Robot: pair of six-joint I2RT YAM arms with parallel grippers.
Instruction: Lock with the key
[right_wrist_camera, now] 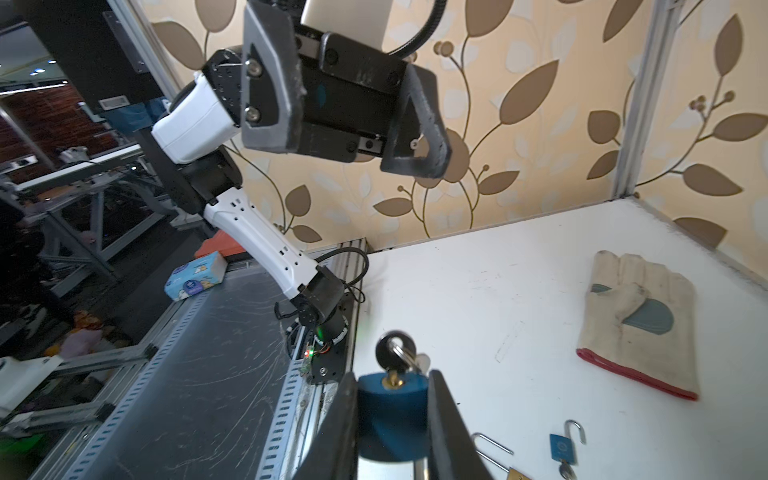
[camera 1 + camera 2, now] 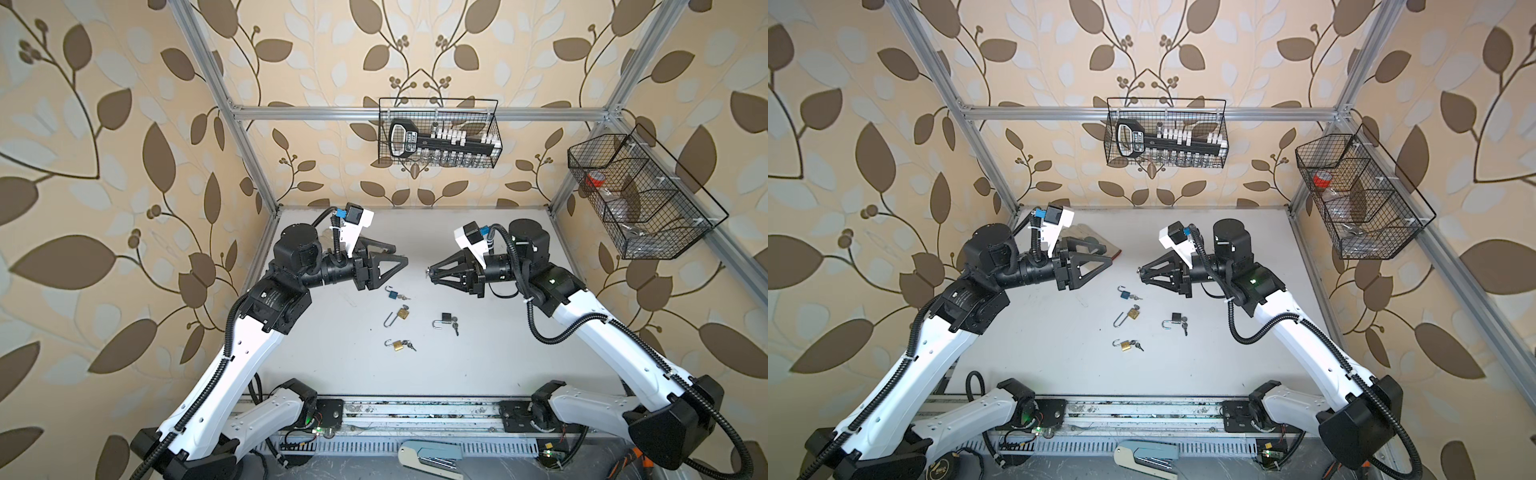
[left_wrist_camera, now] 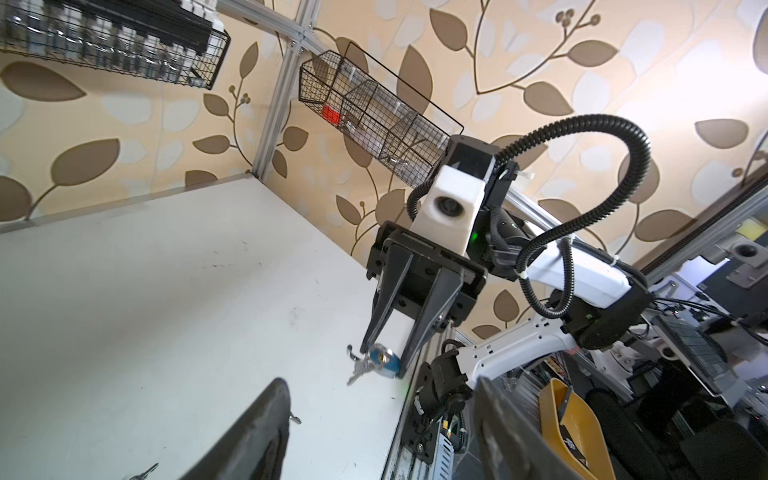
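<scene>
right gripper [image 2: 431,275] is clamped on the blue padlock [image 1: 392,409], held in the air above the table [image 2: 332,374], with the key [image 1: 392,351] in its keyway, pointing toward the left gripper [image 2: 400,254]. left gripper jaws stand apart with nothing in them, a short way from the lock. looks like the key-grab step: lock presented, key not yet gripped. next move needs the left to line up on the small key head, pinch it and twist while the right holds firm. shackle on the held lock: can't tell
</scene>
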